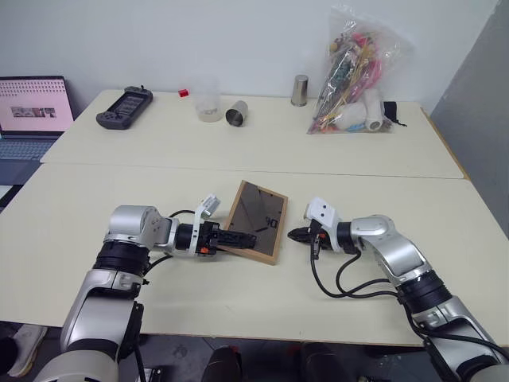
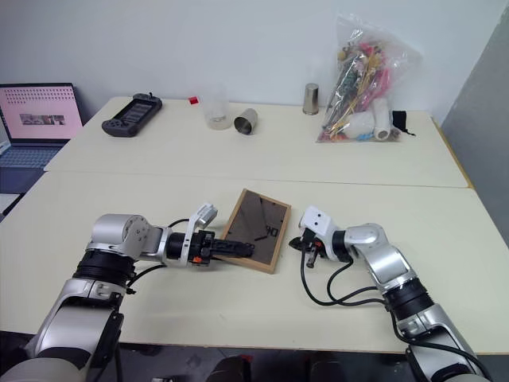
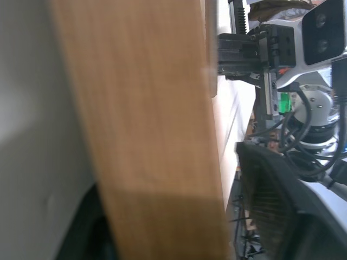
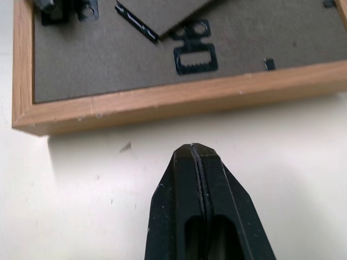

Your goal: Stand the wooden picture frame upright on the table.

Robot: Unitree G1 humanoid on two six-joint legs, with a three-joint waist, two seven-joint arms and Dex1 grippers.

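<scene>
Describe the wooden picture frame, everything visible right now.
The wooden picture frame is a small rectangle with a light-wood border and a dark grey back facing up, with black metal hanger hardware and a fold-out stand flap. It lies back-up and turned at an angle on the near part of the table, not upright. The left gripper has its black fingers at the frame's left edge, one over the back. The right gripper, shut, stops short of the frame's right edge.
</scene>
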